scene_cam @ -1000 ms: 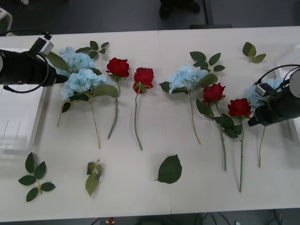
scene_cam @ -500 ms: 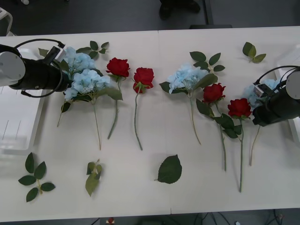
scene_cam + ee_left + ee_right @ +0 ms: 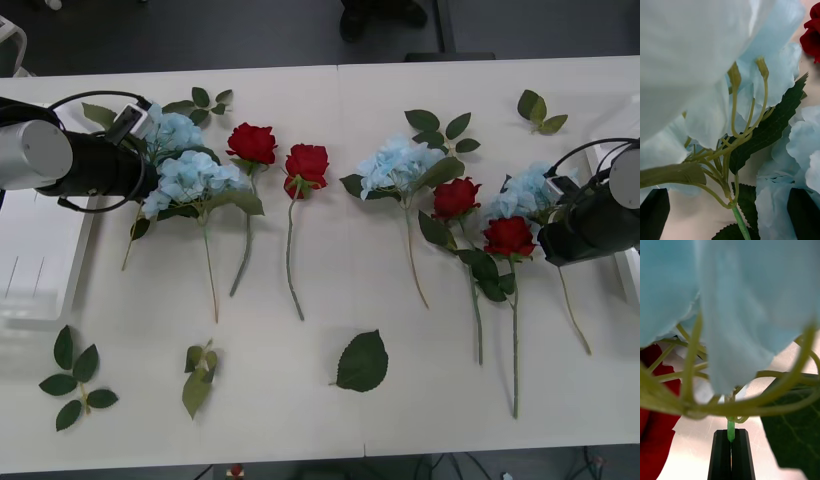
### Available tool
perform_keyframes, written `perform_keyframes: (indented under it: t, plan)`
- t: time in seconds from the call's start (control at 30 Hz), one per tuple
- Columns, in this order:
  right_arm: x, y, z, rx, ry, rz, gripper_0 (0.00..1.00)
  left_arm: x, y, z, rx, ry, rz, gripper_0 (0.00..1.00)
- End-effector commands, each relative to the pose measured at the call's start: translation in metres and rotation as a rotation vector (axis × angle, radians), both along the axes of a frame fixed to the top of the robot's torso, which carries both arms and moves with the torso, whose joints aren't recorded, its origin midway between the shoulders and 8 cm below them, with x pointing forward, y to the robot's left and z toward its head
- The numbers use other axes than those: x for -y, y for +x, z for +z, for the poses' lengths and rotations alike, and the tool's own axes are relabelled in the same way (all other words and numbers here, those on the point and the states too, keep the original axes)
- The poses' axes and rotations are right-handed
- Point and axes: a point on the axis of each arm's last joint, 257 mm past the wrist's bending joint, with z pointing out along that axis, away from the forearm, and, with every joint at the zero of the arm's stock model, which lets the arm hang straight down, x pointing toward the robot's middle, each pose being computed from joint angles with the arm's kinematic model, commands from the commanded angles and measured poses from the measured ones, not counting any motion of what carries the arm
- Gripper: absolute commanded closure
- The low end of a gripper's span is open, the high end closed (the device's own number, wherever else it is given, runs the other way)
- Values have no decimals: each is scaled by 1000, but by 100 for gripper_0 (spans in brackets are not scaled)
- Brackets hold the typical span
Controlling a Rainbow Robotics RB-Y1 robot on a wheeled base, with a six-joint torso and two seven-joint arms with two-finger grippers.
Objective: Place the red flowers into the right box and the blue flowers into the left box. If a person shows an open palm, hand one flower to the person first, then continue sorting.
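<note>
Right end effector (image 3: 731,450) pinches blue flower stem (image 3: 730,429); left end effector (image 3: 730,213) spread wide

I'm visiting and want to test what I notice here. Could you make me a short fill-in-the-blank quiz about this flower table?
1. The right gripper has its black fingers shut on the green stem of a ____ flower.
2. The number of red flowers on the table is ____.
3. The left gripper has its fingers open around the blue flowers near the table's ____ end.

Missing words: blue; four; left
</note>
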Motion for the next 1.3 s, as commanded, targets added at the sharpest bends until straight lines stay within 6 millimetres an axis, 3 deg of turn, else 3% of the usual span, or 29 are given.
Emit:
perform_keyframes:
  t: [0.03, 0.17, 0.23, 0.27, 0.3, 0.33, 0.37, 0.4, 0.43, 0.57, 0.6, 0.7, 0.77, 0.93, 1.2, 1.27, 1.3]
  plan:
    - [-9, 31, 56, 71, 78, -52, 100, 19, 17, 22, 40, -11, -7, 29]
    - [0, 47, 110, 156, 154, -35, 100, 19, 16, 19, 35, -9, -7, 45]
    - [5, 60, 145, 241, 190, 2, 100, 19, 16, 19, 34, -9, -7, 58]
    - [7, 62, 153, 261, 192, 14, 100, 19, 16, 18, 33, -10, -8, 61]
    - [8, 65, 164, 286, 195, 31, 100, 20, 15, 18, 31, -11, -9, 68]
    - [10, 68, 177, 323, 202, 69, 100, 21, 15, 17, 27, -17, -9, 85]
    - [8, 70, 184, 341, 211, 86, 100, 22, 15, 17, 27, -20, -9, 94]
    - [4, 71, 191, 365, 227, 123, 100, 21, 15, 17, 26, -24, -6, 100]
    - [-4, 72, 198, 390, 246, 174, 100, 22, 14, 16, 23, -30, -5, 100]
    - [-50, 65, 218, 438, 347, 364, 100, 20, 16, 23, 28, -56, 3, 100]
    - [-69, 61, 222, 436, 393, 412, 100, 20, 15, 24, 28, -68, 5, 100]
    - [-115, 49, 237, 436, 531, 496, 100, 19, 15, 29, 29, -92, 6, 100]
    - [-134, 45, 246, 447, 603, 524, 100, 17, 15, 32, 32, -97, 8, 100]
    - [-209, 29, 285, 485, 798, 659, 100, 14, 15, 36, 36, -104, 6, 100]
    - [-321, -3, 330, 539, 938, 895, 100, 0, 12, 45, 36, -108, 7, 100]
    - [-342, -8, 338, 552, 974, 927, 100, -5, 10, 59, 38, -116, -2, 100]
    - [-356, -12, 342, 557, 996, 947, 100, -10, 7, 76, 39, -128, -10, 100]
